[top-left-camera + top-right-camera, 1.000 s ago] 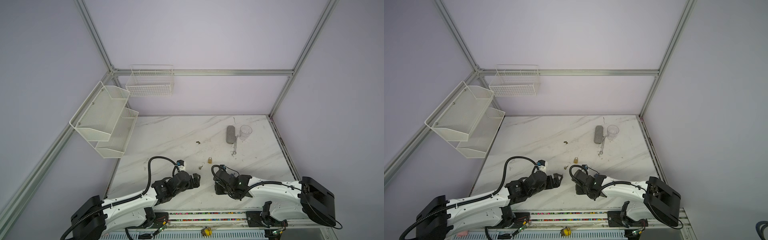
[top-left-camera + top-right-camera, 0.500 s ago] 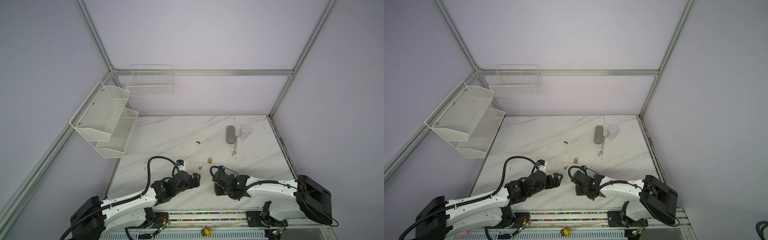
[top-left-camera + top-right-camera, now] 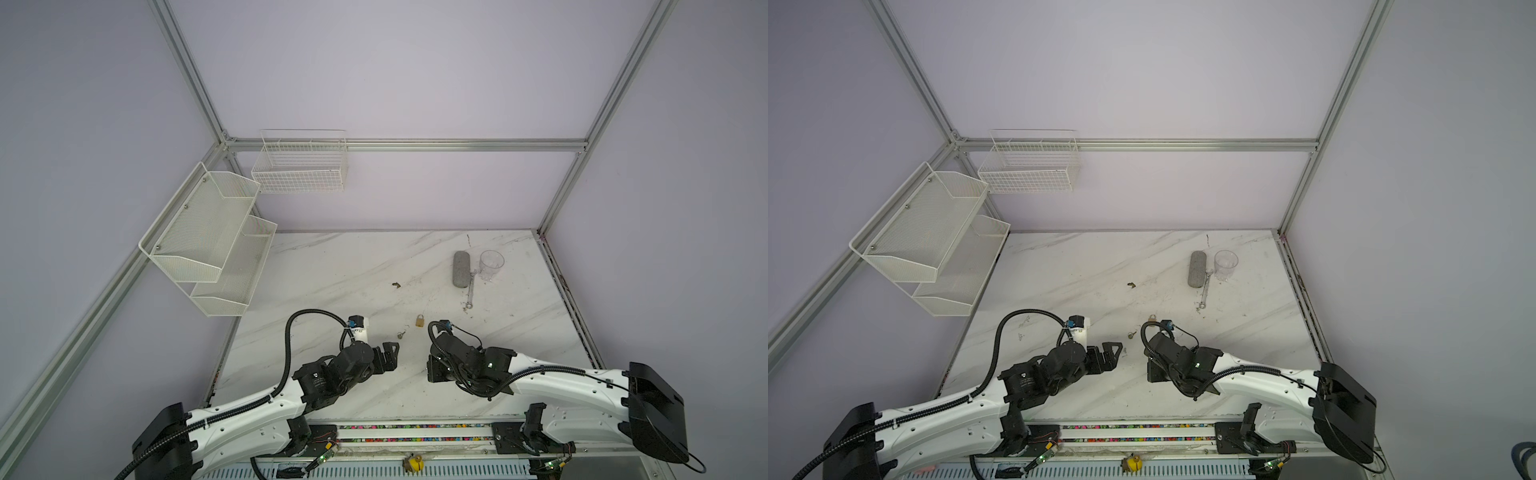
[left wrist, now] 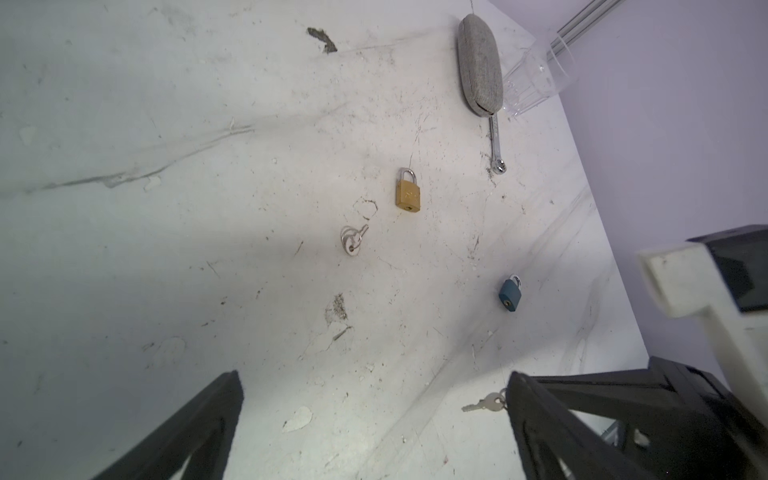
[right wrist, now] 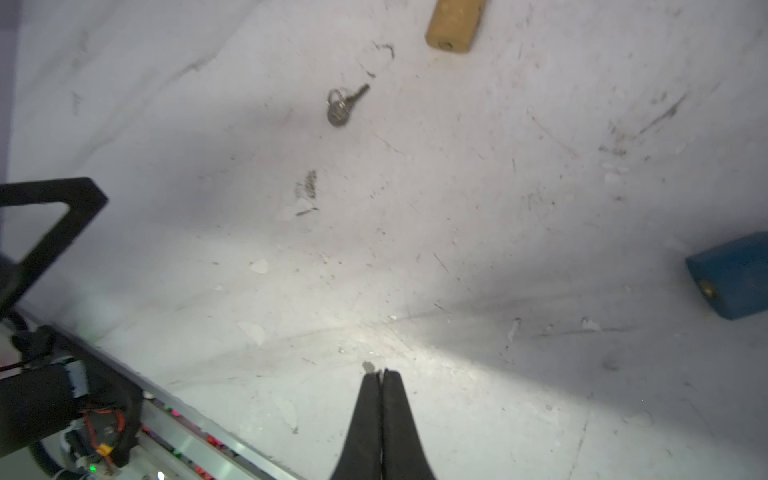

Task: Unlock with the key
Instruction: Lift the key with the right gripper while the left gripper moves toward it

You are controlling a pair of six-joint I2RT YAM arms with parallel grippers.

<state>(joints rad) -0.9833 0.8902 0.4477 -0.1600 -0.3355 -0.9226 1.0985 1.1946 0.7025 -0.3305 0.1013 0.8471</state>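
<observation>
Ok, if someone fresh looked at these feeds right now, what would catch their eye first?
Two small padlocks lying on the white marble table: a brass padlock near the middle and a blue padlock close by the shut right pincer. Next, a silver key on a ring lies loose beside the brass padlock, while a second silver key shows at that pincer's tip.

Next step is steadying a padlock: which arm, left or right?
Left. The left gripper is open and empty, while the right gripper is shut, apparently pinching a small silver key. The brass padlock lies ahead of it.
</observation>
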